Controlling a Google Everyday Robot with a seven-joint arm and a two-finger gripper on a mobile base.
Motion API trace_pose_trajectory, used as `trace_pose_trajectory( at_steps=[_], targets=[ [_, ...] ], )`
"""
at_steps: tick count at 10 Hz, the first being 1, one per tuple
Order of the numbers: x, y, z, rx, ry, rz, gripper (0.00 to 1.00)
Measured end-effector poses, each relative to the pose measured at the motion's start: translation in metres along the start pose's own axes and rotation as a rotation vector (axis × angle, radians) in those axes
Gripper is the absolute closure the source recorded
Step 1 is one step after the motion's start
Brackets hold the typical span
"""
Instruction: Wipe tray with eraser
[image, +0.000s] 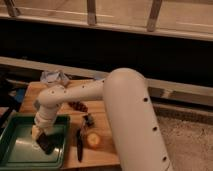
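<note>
A large green tray (20, 150) lies at the front left of a wooden table. My white arm reaches down over it from the right. My gripper (40, 136) hangs above the tray's right half, near its right rim. A small dark rectangular eraser (46, 144) sits at the gripper's tip, tilted, against the tray's glossy bottom. The gripper holds the eraser.
A black-handled knife (79, 142) lies right of the tray on the wooden table (100, 100). An orange round fruit (93, 140), a small dark item (88, 120), dark red grapes (78, 106) and a crumpled bag (54, 77) are nearby. A dark wall and railing stand behind.
</note>
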Motion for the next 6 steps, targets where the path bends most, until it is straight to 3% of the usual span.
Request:
trace_pose_trajectory(
  at_steps=[1,3,6],
  targets=[
    [0.003,-0.004,0.006,0.006,0.02,0.016,1.0],
    [0.003,-0.016,-0.004,0.018,0.01,0.047,1.0],
    [-0.023,-0.003,-0.013,0.033,-0.007,-0.016,1.0]
  ],
)
